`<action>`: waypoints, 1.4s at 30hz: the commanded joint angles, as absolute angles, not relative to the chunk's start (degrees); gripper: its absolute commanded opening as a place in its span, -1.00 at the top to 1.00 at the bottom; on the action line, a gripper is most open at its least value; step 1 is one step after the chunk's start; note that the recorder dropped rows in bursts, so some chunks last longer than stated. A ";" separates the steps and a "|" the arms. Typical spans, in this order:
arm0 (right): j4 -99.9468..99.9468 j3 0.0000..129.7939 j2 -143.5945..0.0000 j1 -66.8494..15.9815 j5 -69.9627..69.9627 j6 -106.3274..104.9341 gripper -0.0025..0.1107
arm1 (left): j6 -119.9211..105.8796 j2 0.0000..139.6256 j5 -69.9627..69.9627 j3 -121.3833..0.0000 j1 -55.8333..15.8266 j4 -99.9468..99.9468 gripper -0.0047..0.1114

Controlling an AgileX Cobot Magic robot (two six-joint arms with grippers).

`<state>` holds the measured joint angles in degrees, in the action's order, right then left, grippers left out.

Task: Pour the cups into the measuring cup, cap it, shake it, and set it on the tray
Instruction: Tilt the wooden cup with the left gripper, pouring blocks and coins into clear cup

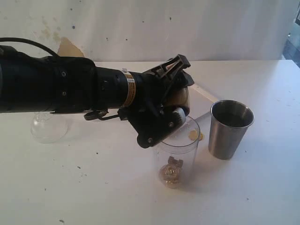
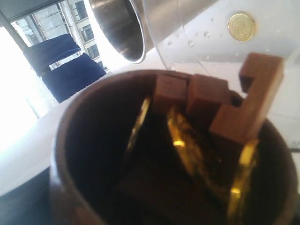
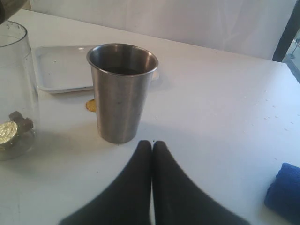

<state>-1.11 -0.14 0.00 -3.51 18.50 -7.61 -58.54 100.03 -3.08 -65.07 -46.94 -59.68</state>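
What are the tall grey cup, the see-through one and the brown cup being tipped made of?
Grey cup: metal, likely brushed steel; dull sheen, soft reflections. See-through cup: clear plastic probably, maybe glass; coins show through its wall. Brown cup: seemingly metal; shiny, warm brown.

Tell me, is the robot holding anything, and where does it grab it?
The left gripper holds the brown cup by its round sides, tipped over the clear measuring cup. The right gripper is shut and empty.
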 commanded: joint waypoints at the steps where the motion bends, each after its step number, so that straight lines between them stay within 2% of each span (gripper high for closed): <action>1: -0.82 0.00 0.00 -3.32 17.96 -7.39 0.96 | -60.49 99.35 -3.16 -65.72 -47.44 -59.18 0.92; 10: -0.82 0.00 0.00 -3.32 17.96 -7.39 0.96 | -58.33 99.35 -1.31 -68.79 -47.67 -52.50 0.92; 15: -0.82 0.00 0.00 -3.32 17.96 -7.39 0.96 | -58.34 99.46 6.85 -68.79 -50.09 -53.27 0.92; 20: -0.82 0.00 0.00 -3.32 17.96 -7.39 0.96 | -51.55 99.58 5.18 -68.79 -51.58 -53.00 0.92; 23: -0.82 0.00 0.00 -3.32 17.96 -7.39 0.96 | -52.70 100.97 9.96 -69.64 -51.75 -58.99 0.92; 25: -0.82 0.00 0.00 -3.32 17.96 -7.39 0.96 | -47.11 101.39 7.98 -70.59 -51.57 -59.17 0.92; 28: -0.82 0.00 0.00 -3.32 17.96 -7.39 0.96 | -49.06 101.76 15.60 -70.77 -53.06 -69.17 0.92; 31: -0.82 0.00 0.00 -3.32 17.96 -7.39 0.96 | -43.79 100.30 11.64 -70.77 -54.27 -70.03 0.92; 35: -0.82 0.00 0.00 -3.32 17.96 -7.39 0.96 | -47.66 100.37 20.11 -70.77 -55.64 -75.51 0.92; 38: -0.82 0.00 0.00 -3.32 17.96 -7.39 0.96 | -40.41 100.07 17.54 -70.77 -56.16 -75.65 0.92; 42: -0.82 0.00 0.00 -3.32 17.96 -7.39 0.96 | -41.86 100.61 19.59 -70.77 -56.16 -78.89 0.92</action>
<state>-1.11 -0.14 0.00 -3.51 18.50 -7.51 -42.68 101.15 18.70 -70.44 -55.96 -77.01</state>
